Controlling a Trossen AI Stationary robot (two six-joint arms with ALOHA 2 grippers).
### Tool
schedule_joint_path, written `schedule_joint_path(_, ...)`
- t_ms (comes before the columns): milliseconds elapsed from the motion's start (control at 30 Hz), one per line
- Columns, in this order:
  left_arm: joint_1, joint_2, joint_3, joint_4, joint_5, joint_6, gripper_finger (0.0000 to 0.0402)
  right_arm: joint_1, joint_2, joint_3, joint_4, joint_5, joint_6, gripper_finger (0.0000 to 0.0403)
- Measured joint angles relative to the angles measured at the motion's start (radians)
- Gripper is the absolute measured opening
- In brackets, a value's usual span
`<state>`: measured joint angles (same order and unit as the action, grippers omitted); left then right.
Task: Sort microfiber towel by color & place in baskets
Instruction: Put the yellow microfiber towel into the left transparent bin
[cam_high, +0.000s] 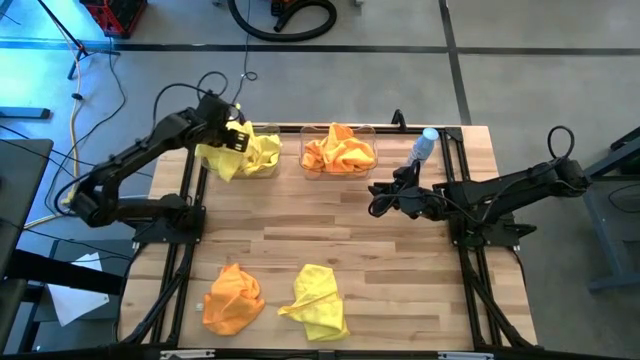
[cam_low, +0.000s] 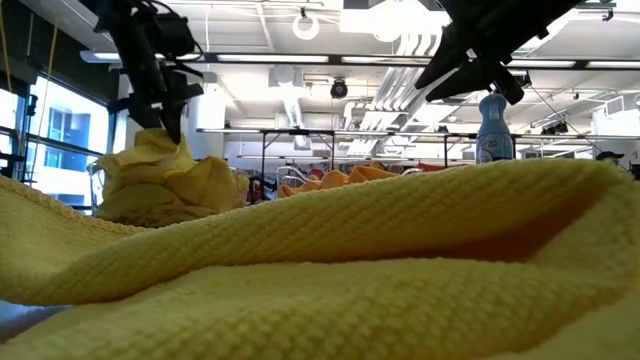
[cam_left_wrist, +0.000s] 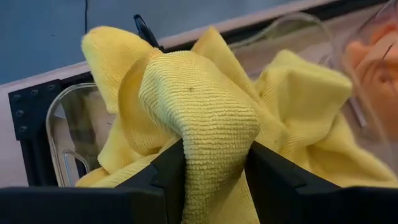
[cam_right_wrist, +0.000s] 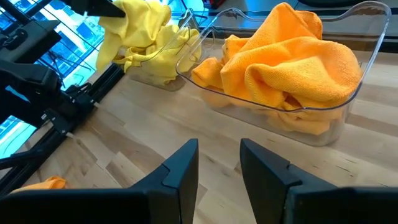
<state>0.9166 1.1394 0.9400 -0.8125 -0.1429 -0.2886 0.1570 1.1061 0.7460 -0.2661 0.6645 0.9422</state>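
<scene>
The left gripper (cam_high: 236, 137) is clamped on a yellow towel (cam_left_wrist: 205, 118), holding it over the left basket (cam_left_wrist: 68, 124), which seems to hold more yellow cloth. The right basket (cam_right_wrist: 348, 93) holds an orange towel (cam_right_wrist: 292, 62). The right gripper (cam_right_wrist: 219, 168), fingers apart, hovers over bare tabletop (cam_high: 330, 220) near it. One orange cloth (cam_high: 232, 297) and one yellow cloth (cam_high: 318, 302) lie loose at the front.

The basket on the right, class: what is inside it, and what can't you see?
Inside the right basket lies crumpled orange towel, heaped above the rim. Whether it is one cloth or several cannot be told, and the basket's floor is covered. The right claw hovers open before it.
</scene>
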Motion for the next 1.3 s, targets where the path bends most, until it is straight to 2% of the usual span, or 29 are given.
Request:
schedule_joint_path(200,-0.001,0.004,-0.014,0.083,-0.027,-0.033,0.0133,-0.001,0.0,0.0,0.0,0.022,0.002,0.0114)
schedule_joint_path(567,-0.001,0.229,-0.112,0.127,-0.024,-0.102,0.0131,-0.055,0.0,0.0,0.0,0.01,0.053,0.0114)
schedule_joint_path(800,-0.001,0.311,-0.124,0.191,-0.019,-0.102,0.0131,-0.074,0.0,0.0,0.0,-0.055,0.053,0.0114)
schedule_joint_path(1033,-0.001,0.279,-0.126,0.193,-0.009,-0.102,0.0131,-0.074,0.0,0.0,-0.012,-0.078,0.052,0.0114)
schedule_joint_path(1300,-0.001,0.125,-0.094,0.094,0.007,-0.092,0.013,-0.074,0.0,0.0,-0.1,-0.075,0.134,0.0114)
